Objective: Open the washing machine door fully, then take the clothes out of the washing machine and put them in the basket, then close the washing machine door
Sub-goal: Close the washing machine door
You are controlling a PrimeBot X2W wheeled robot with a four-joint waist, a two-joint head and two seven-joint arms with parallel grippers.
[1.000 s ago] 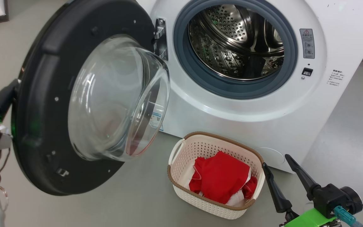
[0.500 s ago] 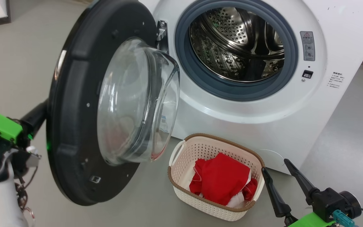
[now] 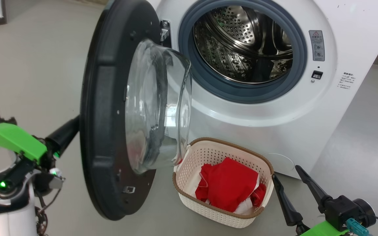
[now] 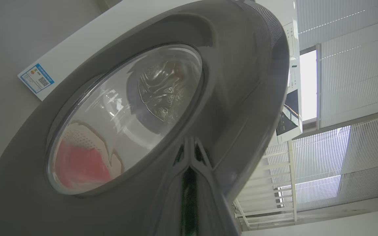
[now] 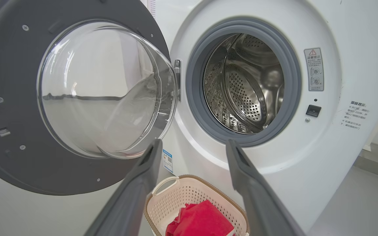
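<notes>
Washing machine door (image 3: 110, 108), round, glossy black with glass bowl, is standing half-open for closing: shut-jawed left gripper (image 3: 72, 125) is pressing it mid-left, right gripper (image 3: 286, 171) is idling open; next, a latching push.

washing machine door (image 3: 105, 108): top cut by head view's edge | left gripper (image 4: 189, 150): tips hidden behind it there | clothes (image 4: 77, 164): blurred through door glass, left wrist view | warning label (image 3: 318, 46): print too small
</notes>
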